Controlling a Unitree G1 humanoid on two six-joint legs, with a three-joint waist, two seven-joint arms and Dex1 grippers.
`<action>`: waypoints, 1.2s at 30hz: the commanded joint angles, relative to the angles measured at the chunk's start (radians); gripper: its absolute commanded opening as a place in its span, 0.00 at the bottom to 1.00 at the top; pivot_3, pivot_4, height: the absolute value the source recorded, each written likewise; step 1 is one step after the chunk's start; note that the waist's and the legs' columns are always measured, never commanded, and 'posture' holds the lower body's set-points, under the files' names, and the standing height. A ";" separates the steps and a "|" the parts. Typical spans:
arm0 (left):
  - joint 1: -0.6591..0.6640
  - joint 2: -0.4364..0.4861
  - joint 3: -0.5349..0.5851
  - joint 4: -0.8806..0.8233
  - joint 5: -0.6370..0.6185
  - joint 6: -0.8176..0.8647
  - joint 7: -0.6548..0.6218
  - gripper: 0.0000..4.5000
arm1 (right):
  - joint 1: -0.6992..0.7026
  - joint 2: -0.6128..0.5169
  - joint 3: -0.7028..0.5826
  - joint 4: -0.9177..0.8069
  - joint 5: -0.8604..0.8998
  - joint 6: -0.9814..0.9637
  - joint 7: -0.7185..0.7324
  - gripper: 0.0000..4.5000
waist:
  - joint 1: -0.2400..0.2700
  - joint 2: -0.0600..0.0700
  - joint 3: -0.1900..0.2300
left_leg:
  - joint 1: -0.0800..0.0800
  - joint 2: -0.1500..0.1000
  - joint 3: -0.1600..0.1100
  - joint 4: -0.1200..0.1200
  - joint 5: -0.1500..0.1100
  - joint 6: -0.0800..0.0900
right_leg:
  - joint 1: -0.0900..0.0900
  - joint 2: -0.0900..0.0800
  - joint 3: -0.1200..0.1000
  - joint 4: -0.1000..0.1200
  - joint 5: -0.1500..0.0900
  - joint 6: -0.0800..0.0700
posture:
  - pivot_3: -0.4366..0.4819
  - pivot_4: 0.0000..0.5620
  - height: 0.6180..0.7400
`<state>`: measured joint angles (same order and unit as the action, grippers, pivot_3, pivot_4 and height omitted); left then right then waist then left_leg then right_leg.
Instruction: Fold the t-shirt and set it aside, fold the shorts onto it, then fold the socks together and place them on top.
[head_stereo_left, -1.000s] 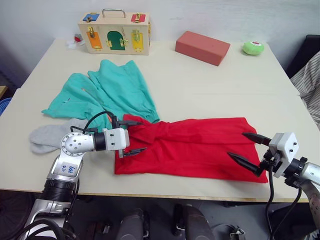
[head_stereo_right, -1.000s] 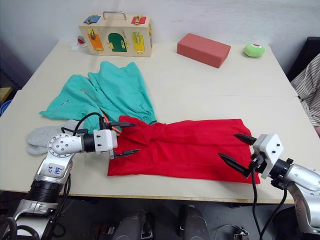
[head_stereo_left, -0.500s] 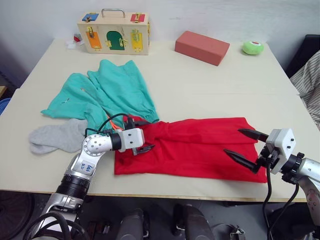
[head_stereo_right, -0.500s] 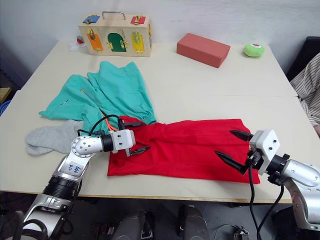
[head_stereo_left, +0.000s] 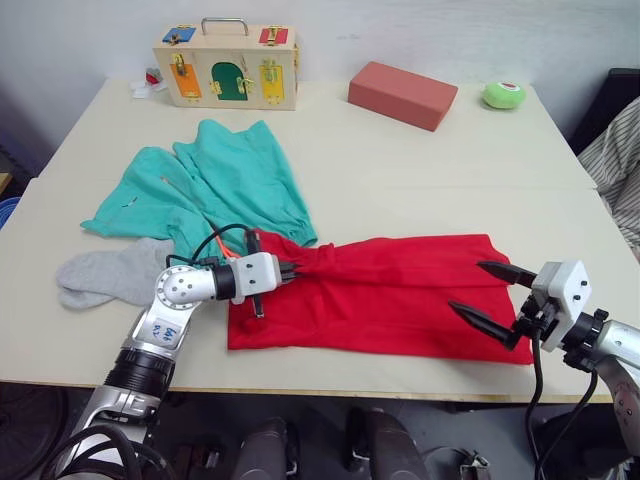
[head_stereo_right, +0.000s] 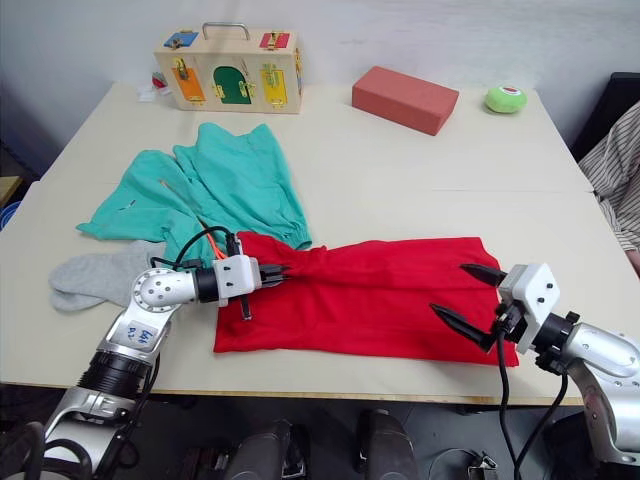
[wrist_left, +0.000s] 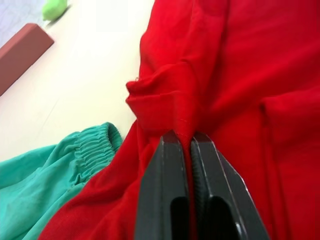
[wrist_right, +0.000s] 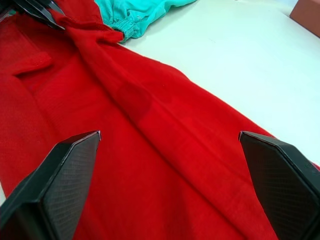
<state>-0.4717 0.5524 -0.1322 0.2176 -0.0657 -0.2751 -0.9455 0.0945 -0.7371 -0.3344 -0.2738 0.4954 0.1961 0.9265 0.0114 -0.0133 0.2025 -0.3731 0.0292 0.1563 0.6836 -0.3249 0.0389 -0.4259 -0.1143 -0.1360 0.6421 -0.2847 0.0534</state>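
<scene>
My left gripper (head_stereo_right: 283, 272) is clamped on the bright red cloth t-shirt (head_stereo_right: 380, 295) near the table's (head_stereo_right: 400, 180) front edge, my right gripper (head_stereo_right: 467, 295) gapes, ready to pinch its end for folding.

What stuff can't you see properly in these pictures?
- The socks: in the head views they lie in one grey heap, so the two cannot be told apart.
- The shorts: the t-shirt and the left gripper, shut on a fold of the t-shirt, cover one corner.
- The latches on the wooden box: too small to read.
</scene>
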 joint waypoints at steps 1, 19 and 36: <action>-0.041 0.017 0.042 0.024 -0.106 0.041 -0.085 0.01 | 0.001 0.008 -0.018 -0.032 0.014 -0.013 -0.004 1.00 | 0.000 0.000 0.000 | 0.000 0.000 0.000 0.000 0.000 0.000 | 0.000 0.000 0.000 0.000 0.000 0.000 | 0.48 0.27 1.00; -0.094 0.007 0.042 0.162 -0.123 0.055 -0.213 0.29 | 0.019 0.021 -0.008 -0.041 0.006 -0.009 -0.015 1.00 | 0.000 0.000 0.000 | 0.000 0.000 0.000 0.000 0.000 0.000 | 0.000 0.000 0.000 0.000 0.000 0.000 | 0.48 0.27 1.00; 0.040 0.059 0.084 -0.052 -0.176 0.117 -0.203 0.46 | 0.033 0.016 -0.011 -0.048 0.011 -0.009 -0.018 1.00 | -0.011 0.000 0.000 | 0.000 0.000 0.000 0.000 0.000 0.000 | 0.000 0.000 0.000 -0.001 0.000 0.000 | 0.48 0.27 1.00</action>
<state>-0.4376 0.6006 -0.0754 0.2042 -0.2218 -0.1635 -1.1585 0.1264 -0.7171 -0.3226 -0.2771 0.4937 0.1963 0.9088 0.0003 -0.0134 0.2025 -0.3732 0.0292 0.1566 0.6834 -0.3251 0.0387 -0.4259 -0.1143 -0.1356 0.6416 -0.2847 0.0534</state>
